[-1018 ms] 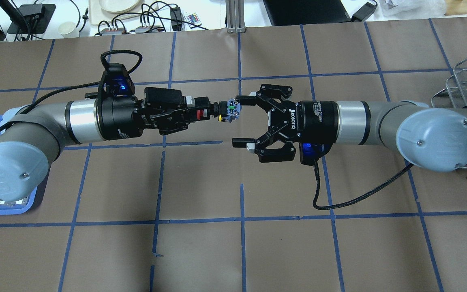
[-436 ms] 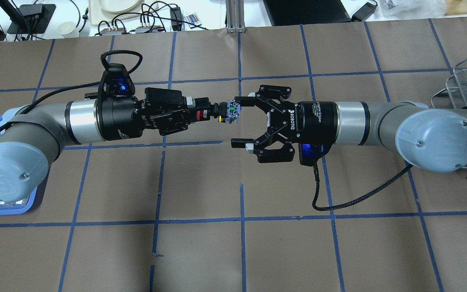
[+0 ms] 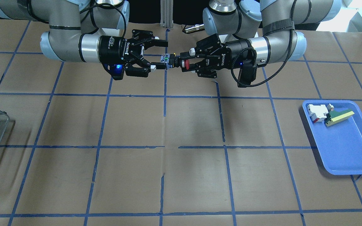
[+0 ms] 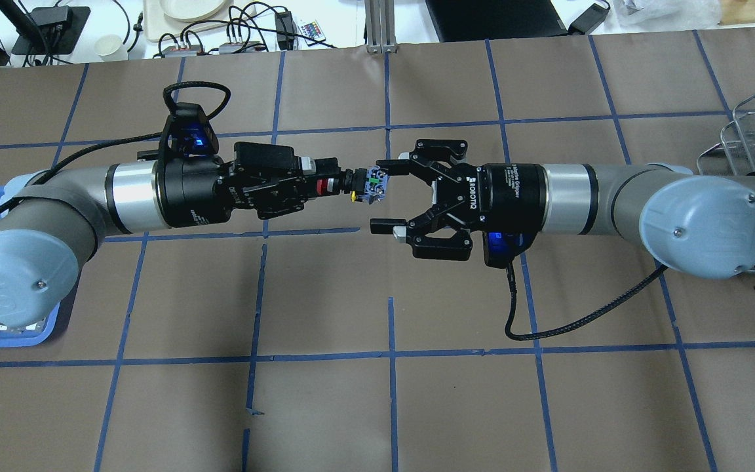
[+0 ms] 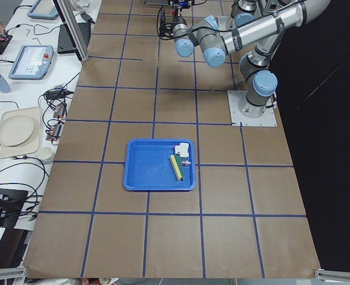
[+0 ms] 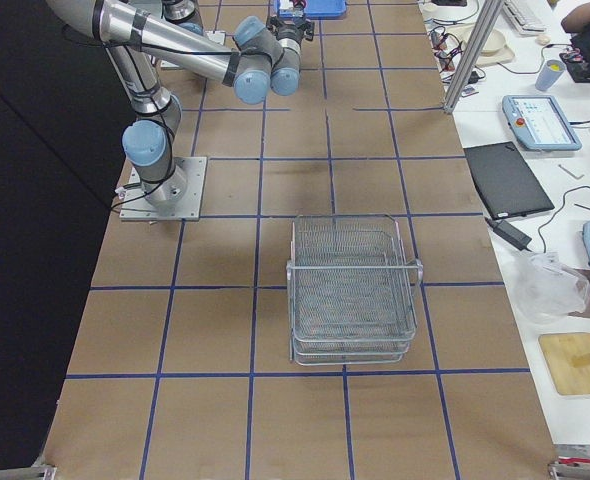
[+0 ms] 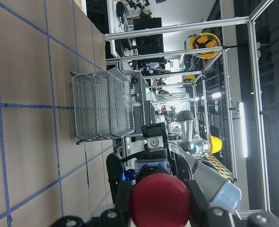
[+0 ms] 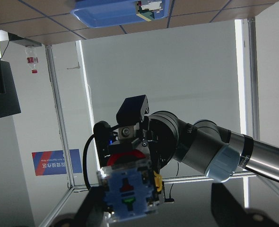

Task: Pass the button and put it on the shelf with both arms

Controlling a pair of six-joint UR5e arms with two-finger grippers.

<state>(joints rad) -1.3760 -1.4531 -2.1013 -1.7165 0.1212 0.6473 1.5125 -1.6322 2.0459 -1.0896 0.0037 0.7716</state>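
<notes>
The button [image 4: 353, 178] hangs in mid-air over the table's middle, lying level. My left gripper [image 4: 322, 184] is shut on its red cap end [image 3: 186, 64]. The button's rear block, blue-grey with red and green marks [image 8: 130, 189], points at my right arm. My right gripper [image 4: 381, 195] is open, with one finger on each side of that block, and one finger touches it. The red cap fills the bottom of the left wrist view [image 7: 161, 201]. The wire-mesh shelf [image 4: 754, 141] stands at the table's right end, far from both grippers, and also shows in the exterior right view [image 6: 353, 290].
A blue tray [image 3: 347, 150] sits at the table's left end with a white-and-red switch block [image 3: 317, 112] and a green-and-yellow flat piece [image 3: 338, 116] in it. Brown table paper with a blue tape grid [image 4: 390, 328] lies below the grippers.
My right gripper has moved a little towards the left gripper, so its open fingers now reach past the button's rear block. The left gripper has stayed put, but the button's rear block has shifted a little towards the bottom of the top view.
</notes>
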